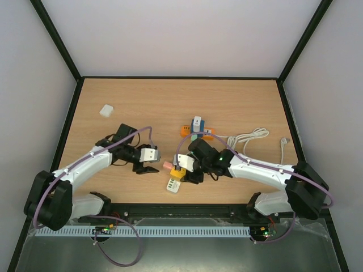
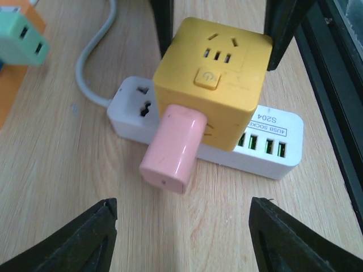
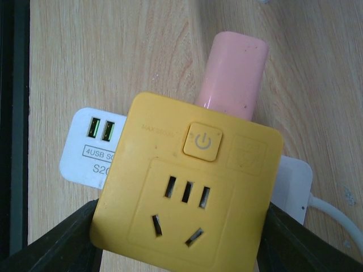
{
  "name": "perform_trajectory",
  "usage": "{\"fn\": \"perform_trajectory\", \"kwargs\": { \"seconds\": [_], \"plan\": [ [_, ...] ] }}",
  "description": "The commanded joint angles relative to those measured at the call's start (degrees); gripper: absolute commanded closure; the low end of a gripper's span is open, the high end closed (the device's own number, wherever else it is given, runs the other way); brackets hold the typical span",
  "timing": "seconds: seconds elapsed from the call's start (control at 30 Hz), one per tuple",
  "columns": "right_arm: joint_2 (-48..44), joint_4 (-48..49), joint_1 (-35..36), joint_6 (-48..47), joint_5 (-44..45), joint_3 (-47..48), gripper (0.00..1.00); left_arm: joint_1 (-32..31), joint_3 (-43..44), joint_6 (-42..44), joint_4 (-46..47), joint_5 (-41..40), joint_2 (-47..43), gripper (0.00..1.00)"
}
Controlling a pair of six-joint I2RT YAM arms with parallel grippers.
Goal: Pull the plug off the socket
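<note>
Right gripper (image 3: 181, 249) is clamped on the yellow socket cube (image 3: 190, 187), with 1 black finger pressed against each of 2 opposite sides. Left gripper (image 2: 181, 238) hangs with its 2 fingers spread wide, holding nothing, just short of the pink plug (image 2: 173, 150).

Everything sits on a light wooden table (image 1: 170, 102) with a visible grain. It is enclosed by 3 pale, plain walls (image 1: 181, 34), with black frame posts (image 1: 57, 39) at the corners. A black rail (image 1: 181, 211) runs along the near edge. A small white block (image 1: 106, 110) lies toward the far left. Near the middle is a cluster of orange, green and blue adapters (image 1: 195, 130), with a coiled white cable (image 1: 249, 137) to their right.

The cube stands on a white power strip (image 2: 272, 147) with 4 green USB ports, close to the table's near edge and between the 2 grippers. The plug is seated in the cube's side face. Its long axis runs out of the cube toward the left gripper; from above it points left and a little toward the far side. Its rounded free end faces the spread left fingers, apart from both. Whether that end touches the table cannot be told.
</note>
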Motion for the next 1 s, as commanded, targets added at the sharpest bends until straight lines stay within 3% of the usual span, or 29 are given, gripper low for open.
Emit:
{"fn": "perform_trajectory", "kwargs": {
  "seconds": [0.0, 0.3, 0.5, 0.57, 0.7, 0.77, 0.83, 0.97],
  "plan": [
    [-2.4, 0.2, -0.9, -2.7, 0.8, -1.9, 0.53, -5.7, -2.3, -3.0, 10.6, -3.1, 0.2, 0.35],
    [-3.4, -0.8, -1.0, -3.4, 0.3, -1.3, 0.53, -10.9, -2.0, -4.9, 15.3, -5.4, 5.0, 0.43],
    [-3.5, -0.7, -1.0, -3.4, 0.4, -1.1, 0.51, -11.4, -1.7, -5.2, 15.6, -6.2, 5.7, 0.56],
    [-3.3, 0.3, -1.0, -2.4, 0.7, -1.2, 0.45, -11.7, -1.8, -5.7, 16.0, -6.7, 5.7, 0.63],
    [-2.9, 2.7, -1.0, 0.6, 0.5, -1.3, 0.17, -12.9, -1.9, -7.2, 16.5, -7.5, 5.6, 0.74],
    [-2.6, 4.2, -1.0, 2.6, 0.2, -1.3, 0.08, -13.2, -1.9, -7.7, 16.7, -7.8, 5.6, 0.77],
    [-1.7, 5.2, -1.0, 3.9, -0.4, -1.0, 0.06, -13.3, -1.8, -7.9, 16.8, -8.0, 5.7, 0.79],
    [-0.2, 6.2, -0.9, 3.8, 0.6, -1.0, 0.10, -13.4, -1.6, -8.3, 16.6, -8.0, 5.9, 0.80]
  ]
}}
